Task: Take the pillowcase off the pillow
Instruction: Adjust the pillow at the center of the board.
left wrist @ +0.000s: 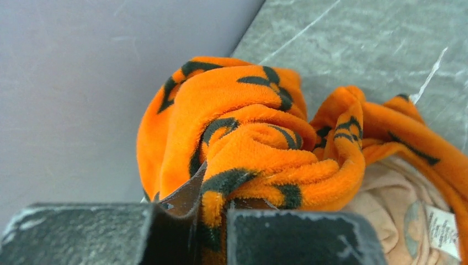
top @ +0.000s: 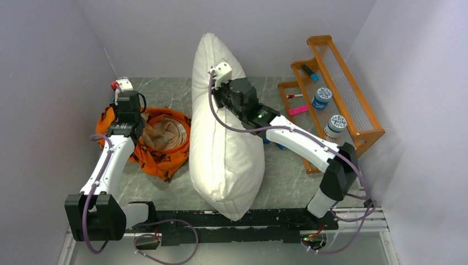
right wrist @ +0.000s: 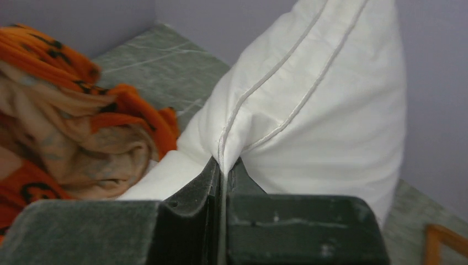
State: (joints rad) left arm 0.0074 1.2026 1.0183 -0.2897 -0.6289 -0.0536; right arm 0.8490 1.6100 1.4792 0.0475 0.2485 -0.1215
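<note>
While my left claw clamps the pillowcase, my right claw pinches the pillow thinly; a slip could topple it.

Grey marbled table carries crumpled pillowcase, pillow apparently on edge, orange rack.

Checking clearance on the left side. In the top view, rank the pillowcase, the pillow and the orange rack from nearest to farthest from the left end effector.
1. pillowcase: on the left, pinched in the left end effector.
2. pillow: in the centre of the table.
3. rack: far right, by the wall.
</note>
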